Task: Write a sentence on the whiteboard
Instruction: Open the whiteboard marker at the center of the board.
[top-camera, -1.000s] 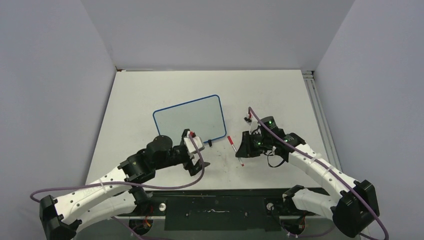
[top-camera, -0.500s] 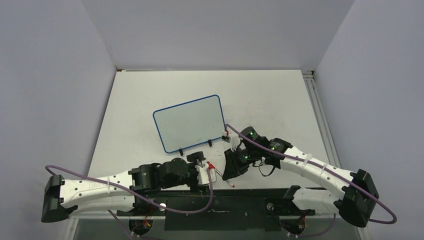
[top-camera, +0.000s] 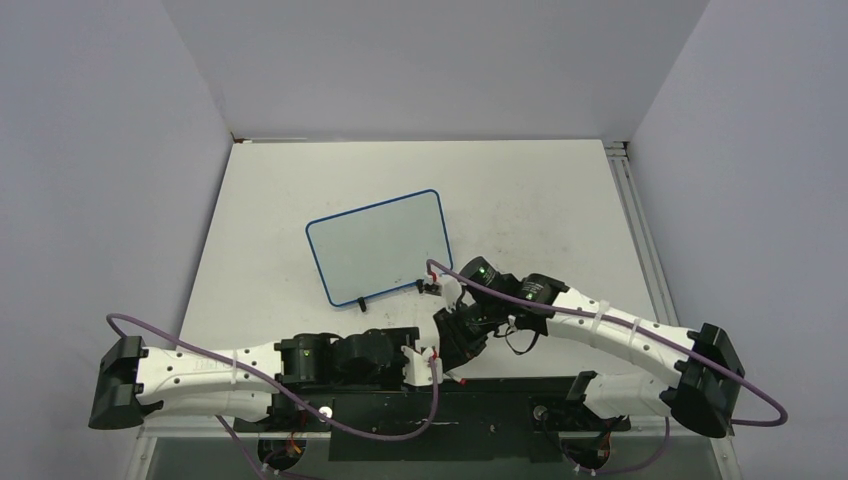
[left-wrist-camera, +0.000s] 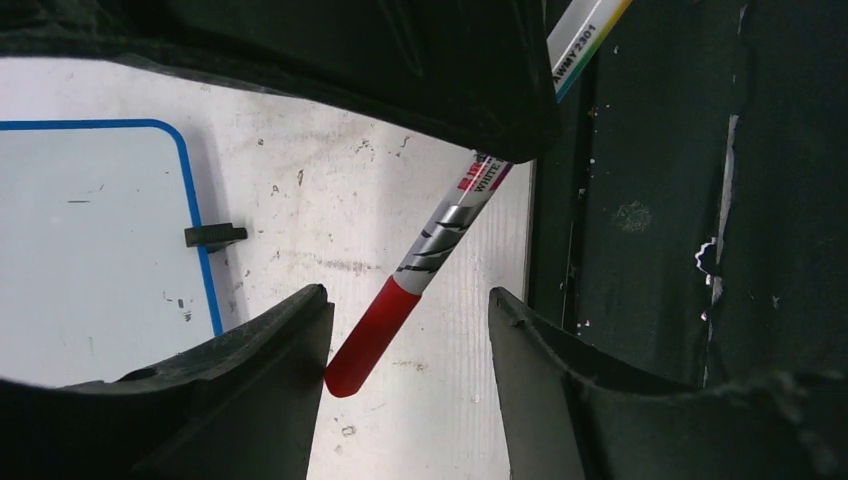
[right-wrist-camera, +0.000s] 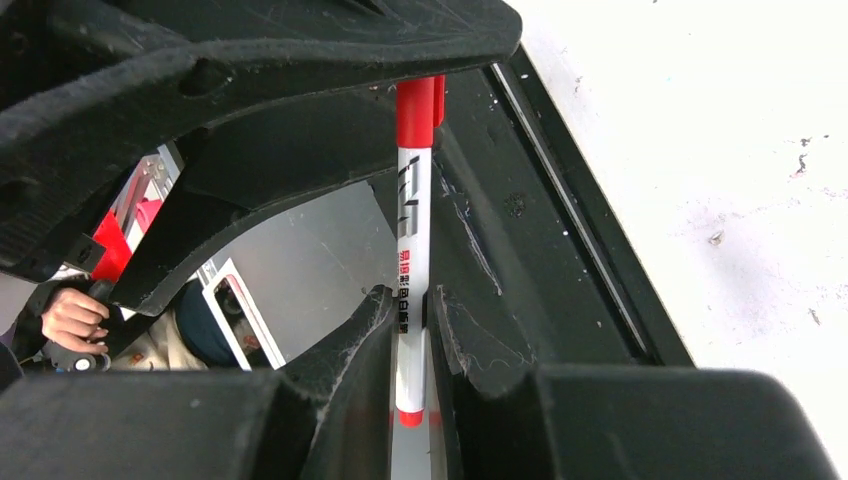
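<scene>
The whiteboard (top-camera: 375, 240), white with a thin blue frame, lies mid-table; its corner shows in the left wrist view (left-wrist-camera: 90, 250). No sentence is visible on it; the surface looks blank. My right gripper (top-camera: 452, 345) (right-wrist-camera: 412, 295) is shut on the white barrel of a marker (right-wrist-camera: 411, 230) near the table's front edge. The marker's red cap (left-wrist-camera: 370, 335) points into my left gripper (top-camera: 430, 362) (left-wrist-camera: 408, 300). That gripper is open, with the cap between its fingers: close to the left finger, a clear gap to the right one.
Two black clip feet (top-camera: 361, 302) (top-camera: 421, 286) sit on the board's near edge. A black base plate (top-camera: 430, 420) (left-wrist-camera: 650, 200) runs along the table's front, right beside both grippers. A metal rail (top-camera: 640, 230) lines the right side.
My left arm swung from beside the board down to the front edge. The right gripper carried the marker toward the front edge and slightly left to meet it. The left jaws have narrowed around the cap.
</scene>
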